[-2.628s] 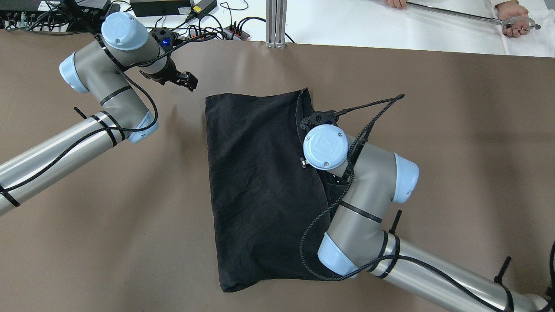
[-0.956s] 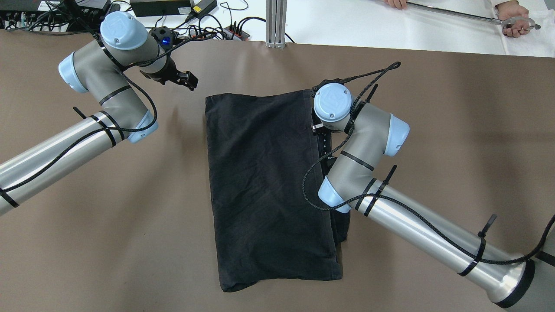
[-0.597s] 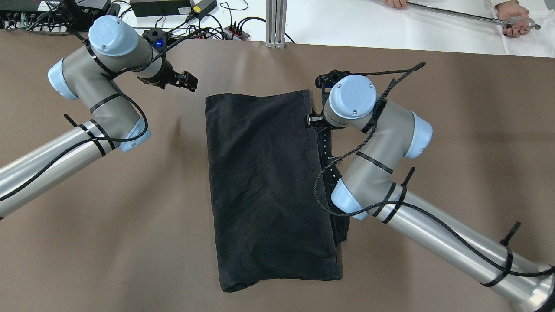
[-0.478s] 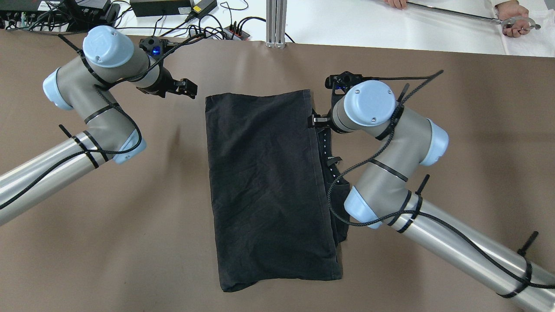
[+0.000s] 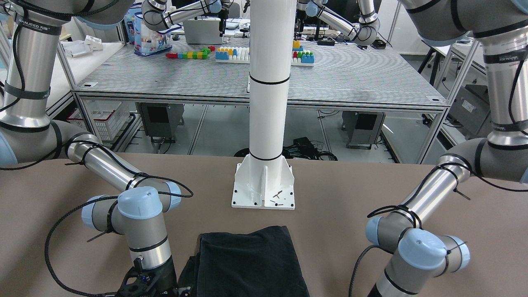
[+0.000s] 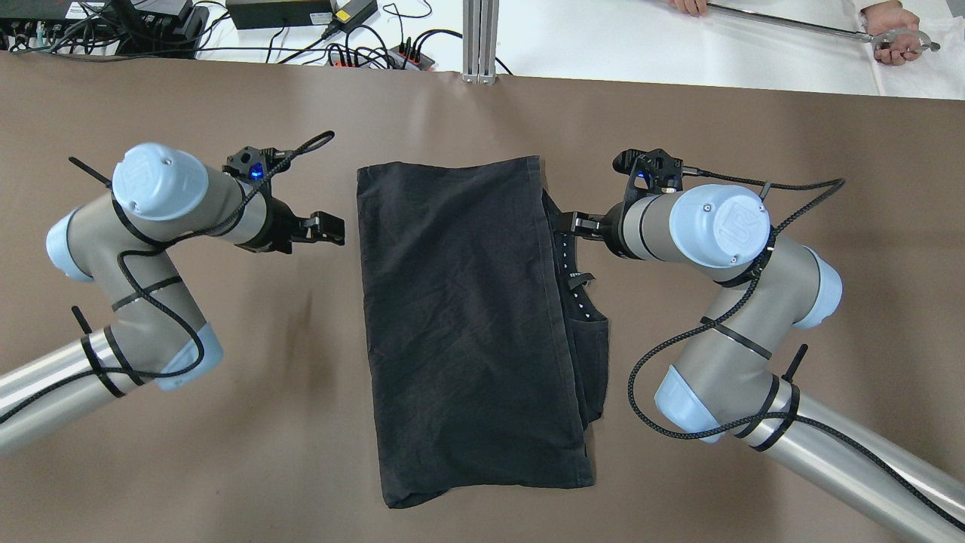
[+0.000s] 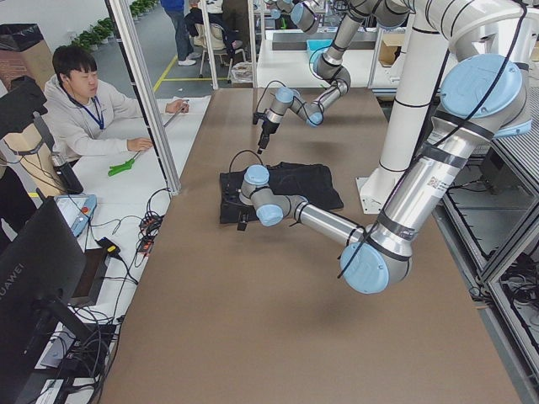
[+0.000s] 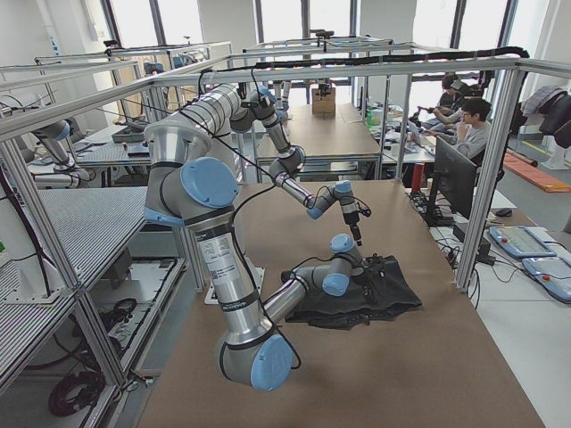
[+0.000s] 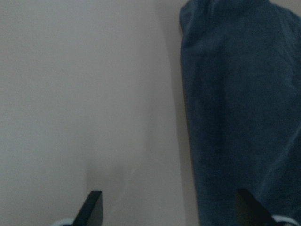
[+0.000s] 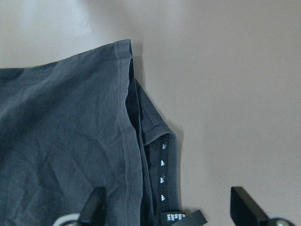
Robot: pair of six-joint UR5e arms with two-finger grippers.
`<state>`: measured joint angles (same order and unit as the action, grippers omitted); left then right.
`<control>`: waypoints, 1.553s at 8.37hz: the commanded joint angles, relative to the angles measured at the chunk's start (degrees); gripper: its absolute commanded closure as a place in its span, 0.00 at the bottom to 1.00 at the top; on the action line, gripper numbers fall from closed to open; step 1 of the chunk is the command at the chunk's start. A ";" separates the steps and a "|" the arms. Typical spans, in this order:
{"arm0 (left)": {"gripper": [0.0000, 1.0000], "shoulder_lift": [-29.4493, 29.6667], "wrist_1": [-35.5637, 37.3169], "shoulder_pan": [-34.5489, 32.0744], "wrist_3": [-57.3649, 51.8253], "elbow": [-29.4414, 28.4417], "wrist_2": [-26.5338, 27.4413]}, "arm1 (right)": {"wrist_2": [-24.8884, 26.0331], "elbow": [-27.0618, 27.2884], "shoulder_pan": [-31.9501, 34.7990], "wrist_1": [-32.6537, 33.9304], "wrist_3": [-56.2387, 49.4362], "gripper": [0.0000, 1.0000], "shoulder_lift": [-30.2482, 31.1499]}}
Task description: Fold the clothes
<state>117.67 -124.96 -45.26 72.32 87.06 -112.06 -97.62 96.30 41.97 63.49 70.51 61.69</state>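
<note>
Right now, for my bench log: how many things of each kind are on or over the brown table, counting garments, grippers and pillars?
Garments: 1, the black garment
Grippers: 2, the left gripper and the right gripper, both open
Pillars: 1, the white pillar
Total: 4

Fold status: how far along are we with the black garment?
Done: the black garment lies folded lengthwise into a narrow rectangle on the table. In hand: nothing gripped; the left pincer is open beside its left edge, the right pincer open over the under layer sticking out along the right edge. Left, probably: tuck that strip, then fold crosswise.
</note>
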 commanded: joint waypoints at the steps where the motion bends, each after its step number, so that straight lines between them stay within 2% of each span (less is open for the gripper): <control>1: 0.01 -0.51 -0.46 8.59 7.47 1.97 7.44 | 0.41 0.56 -1.27 -1.26 4.81 0.08 0.45; 4: 0.16 -0.42 -0.90 12.82 8.72 1.88 10.71 | 0.59 0.47 -1.54 -1.26 4.82 0.08 0.54; 5: 0.30 -0.33 -0.90 13.18 8.63 1.88 10.72 | 0.59 0.47 -1.54 -1.18 4.73 0.07 0.54; 7: 0.45 0.28 -0.73 14.23 8.72 1.80 10.89 | 0.59 0.38 -1.54 -1.18 4.12 0.07 0.63; 8: 0.57 0.63 -0.64 14.32 8.72 1.71 10.98 | 0.59 0.38 -1.54 -1.09 4.03 0.07 0.63; 9: 0.83 0.63 -0.64 14.41 8.63 1.80 10.89 | 0.59 0.38 -1.54 -1.09 4.02 0.07 0.63; 10: 1.00 0.55 -0.64 14.32 8.28 1.97 10.89 | 0.59 0.38 -1.54 -1.09 4.02 0.07 0.63; 13: 1.00 0.37 -0.64 13.19 5.57 2.15 10.63 | 0.59 0.30 -1.62 -1.09 4.38 0.07 0.72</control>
<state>118.17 -125.60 -31.15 80.17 89.12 -101.21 -97.03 96.67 40.42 62.40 74.68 62.38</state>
